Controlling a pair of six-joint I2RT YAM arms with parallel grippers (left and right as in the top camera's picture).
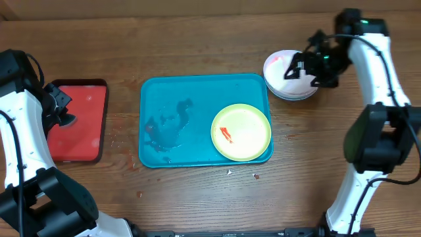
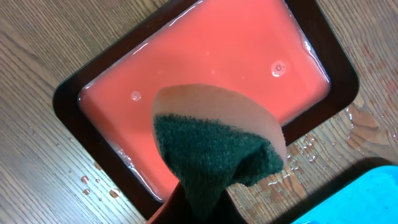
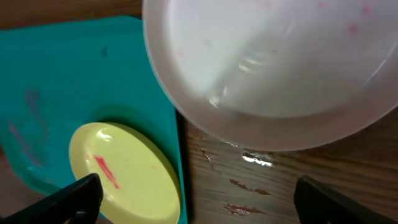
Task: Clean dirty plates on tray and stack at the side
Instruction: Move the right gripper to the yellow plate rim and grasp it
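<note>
The teal tray (image 1: 171, 99) lies mid-table, wet, and holds the yellow-green plate (image 1: 241, 131) with a red smear at its right end. That plate also shows in the right wrist view (image 3: 124, 171), on the tray (image 3: 62, 81). The white plate (image 1: 281, 66) sits on a stack right of the tray; a pale blue rim (image 1: 293, 96) shows beneath it. In the right wrist view the white plate (image 3: 273, 56) is close ahead. My right gripper (image 3: 196, 202) is open and empty over it. My left gripper (image 2: 205, 208) is shut on a green-and-tan sponge (image 2: 214, 146).
A small red tray (image 1: 79, 122) with a dark rim lies at the left, under the sponge; it holds pinkish water (image 2: 211, 56). Water drops (image 2: 99, 183) and red-tinted drips (image 3: 249, 186) dot the wooden table.
</note>
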